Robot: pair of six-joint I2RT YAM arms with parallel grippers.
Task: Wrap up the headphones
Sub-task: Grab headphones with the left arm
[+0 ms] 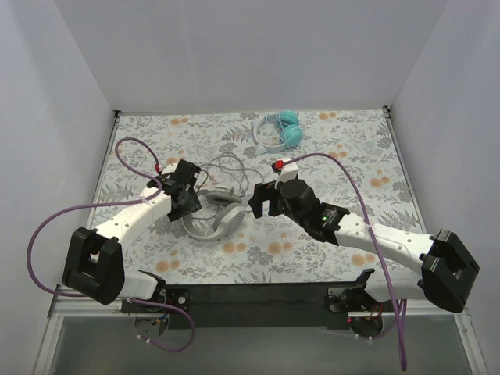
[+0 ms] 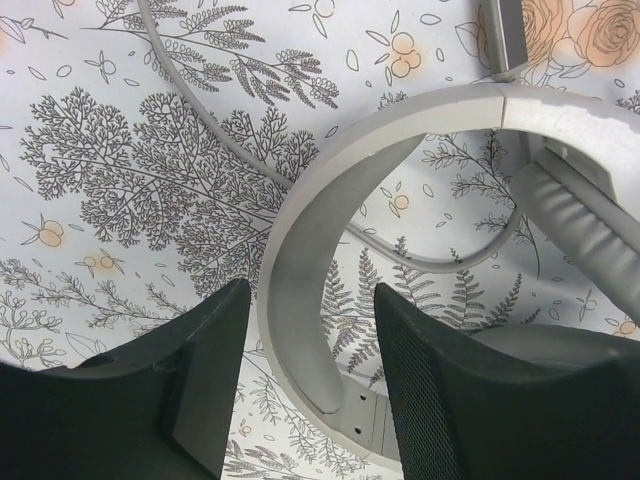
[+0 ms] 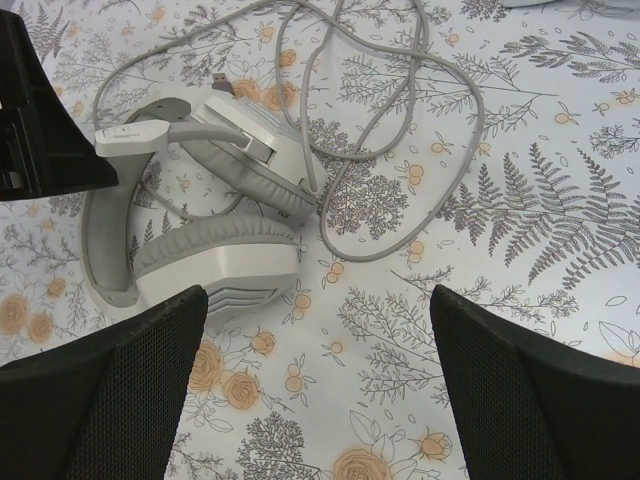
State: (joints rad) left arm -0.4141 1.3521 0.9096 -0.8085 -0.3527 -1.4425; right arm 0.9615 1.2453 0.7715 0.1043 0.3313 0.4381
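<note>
Your left arm [image 1: 129, 219] and right arm [image 1: 391, 242]: white links between blocky black joints, purple cables [image 1: 403, 336] looping alongside, red connectors [image 1: 276, 165] near the wrists; left pincer [image 2: 310, 385] and right pincer [image 3: 315, 385] black, pads [image 3: 130, 400] mesh-textured.

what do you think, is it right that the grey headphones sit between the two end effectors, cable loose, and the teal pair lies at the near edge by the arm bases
Not quite. The teal pair lies at the far edge of the table, away from the arm bases, as the top external view shows. The rest holds: the grey headphones sit between the left end effector and the right end effector, cable loose.
</note>
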